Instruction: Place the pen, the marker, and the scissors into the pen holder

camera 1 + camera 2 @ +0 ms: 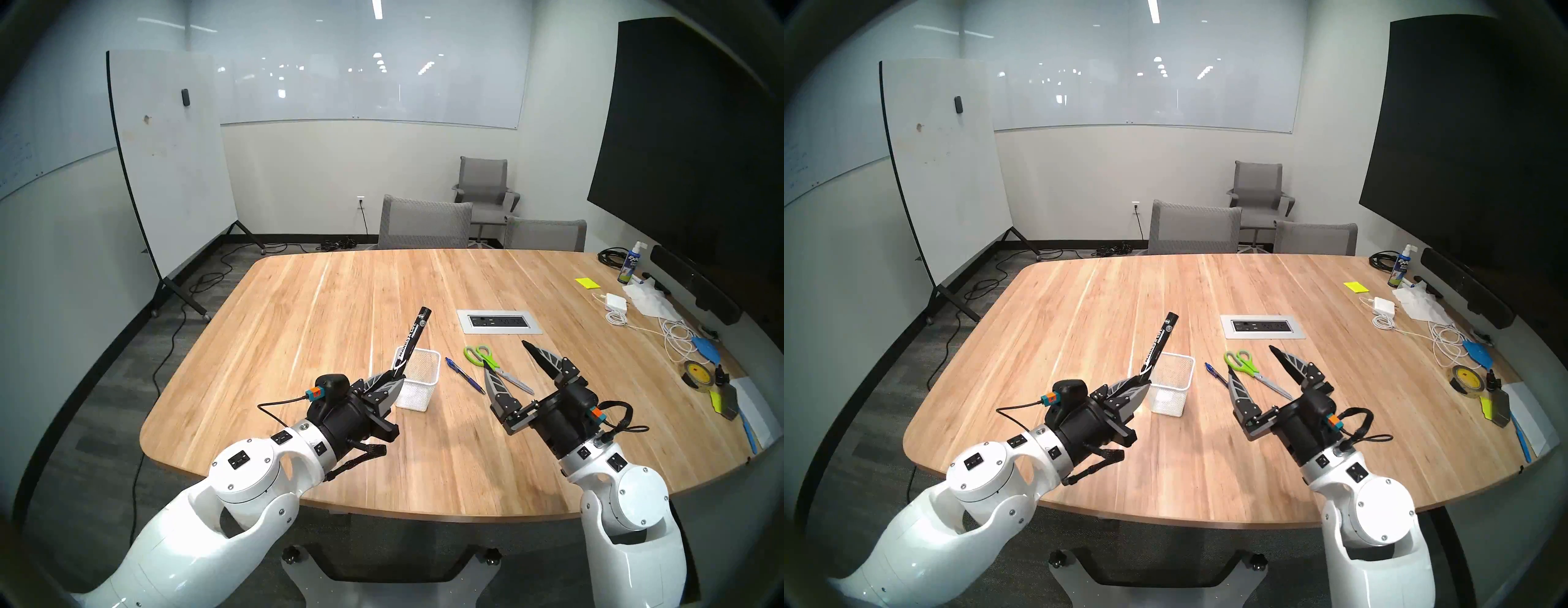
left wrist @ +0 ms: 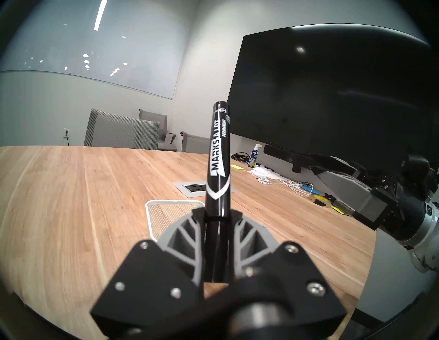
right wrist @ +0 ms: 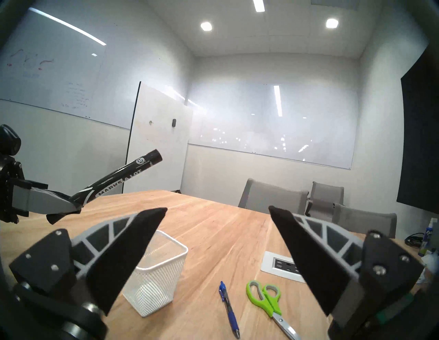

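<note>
My left gripper (image 1: 396, 375) is shut on the black cap end of the marker (image 1: 411, 339), whose white-lettered barrel slants up and away. It hovers at the near-left rim of the white mesh pen holder (image 1: 418, 380); the wrist view shows the marker (image 2: 218, 161) clamped between the fingers. The blue pen (image 1: 464, 375) lies flat on the table just right of the holder. The green-handled scissors (image 1: 488, 358) lie right of the pen, blades toward me. My right gripper (image 1: 505, 356) hangs open above the scissors and holds nothing.
A grey power outlet panel (image 1: 498, 321) is set into the wooden table (image 1: 297, 339) behind the scissors. At the right edge lie a spray bottle (image 1: 630, 263), yellow notes (image 1: 586, 282), a charger with cables (image 1: 615, 297) and a tape roll (image 1: 695, 373). Grey chairs (image 1: 424, 220) line the far side.
</note>
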Controlling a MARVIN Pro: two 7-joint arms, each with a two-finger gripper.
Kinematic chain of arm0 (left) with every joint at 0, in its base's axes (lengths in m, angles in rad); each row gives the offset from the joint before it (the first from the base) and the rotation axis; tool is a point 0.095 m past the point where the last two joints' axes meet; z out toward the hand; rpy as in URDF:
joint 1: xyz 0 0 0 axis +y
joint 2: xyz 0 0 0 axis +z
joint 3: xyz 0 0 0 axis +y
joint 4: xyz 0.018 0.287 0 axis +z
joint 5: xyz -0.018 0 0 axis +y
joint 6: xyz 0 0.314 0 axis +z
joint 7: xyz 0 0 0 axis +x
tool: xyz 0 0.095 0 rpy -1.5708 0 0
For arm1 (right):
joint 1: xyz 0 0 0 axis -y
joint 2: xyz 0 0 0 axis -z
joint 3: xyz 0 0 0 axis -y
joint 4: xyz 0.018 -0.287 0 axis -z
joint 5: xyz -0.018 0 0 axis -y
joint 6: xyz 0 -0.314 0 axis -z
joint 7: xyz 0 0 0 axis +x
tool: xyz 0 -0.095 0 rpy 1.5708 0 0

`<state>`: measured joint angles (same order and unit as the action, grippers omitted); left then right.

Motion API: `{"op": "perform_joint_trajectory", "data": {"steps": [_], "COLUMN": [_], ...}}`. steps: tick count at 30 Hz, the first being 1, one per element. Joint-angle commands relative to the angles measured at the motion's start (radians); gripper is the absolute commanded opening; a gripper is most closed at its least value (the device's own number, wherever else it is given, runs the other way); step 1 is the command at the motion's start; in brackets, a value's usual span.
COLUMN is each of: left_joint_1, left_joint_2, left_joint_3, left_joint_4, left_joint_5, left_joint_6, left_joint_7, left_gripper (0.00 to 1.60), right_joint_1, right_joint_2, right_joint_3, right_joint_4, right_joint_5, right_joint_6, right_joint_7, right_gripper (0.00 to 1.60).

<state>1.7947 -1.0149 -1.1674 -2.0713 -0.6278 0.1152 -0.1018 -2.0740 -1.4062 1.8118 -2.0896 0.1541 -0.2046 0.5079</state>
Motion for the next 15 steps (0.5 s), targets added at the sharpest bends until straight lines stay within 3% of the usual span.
{"op": "perform_joint_trajectory", "data": {"steps": [1,10,15], "left_joint_1": [-0.007,-0.010,-0.008], "left_joint_2": [-0.004,-0.006,-0.006], "left_joint_3": [0.001,0.008,0.014], "left_joint_4": [-0.015,-0.017,-0.018], "left_joint_5": [-0.001,0.001,0.001], "left_joint_6": [-0.004,-0.005,-0.006], "left_joint_7": [-0.003,-0.009,-0.016], "left_gripper": [0.00,0.00,0.00], "right_joint_1": [-0.123,-0.215,-0.287], "right_joint_2": [0.045,0.032,-0.022], "right_joint_3": [0.156,0.282,0.362], "right_joint_4": [-0.058,-0.091,-0.110], "right_joint_5": [0.011,0.039,0.086], "right_joint_6": [-0.057,-0.094,-0.125], "right_joint_7": [-0.010,0.017,0.079], "right_gripper": [1.60,1.60,1.60]}}
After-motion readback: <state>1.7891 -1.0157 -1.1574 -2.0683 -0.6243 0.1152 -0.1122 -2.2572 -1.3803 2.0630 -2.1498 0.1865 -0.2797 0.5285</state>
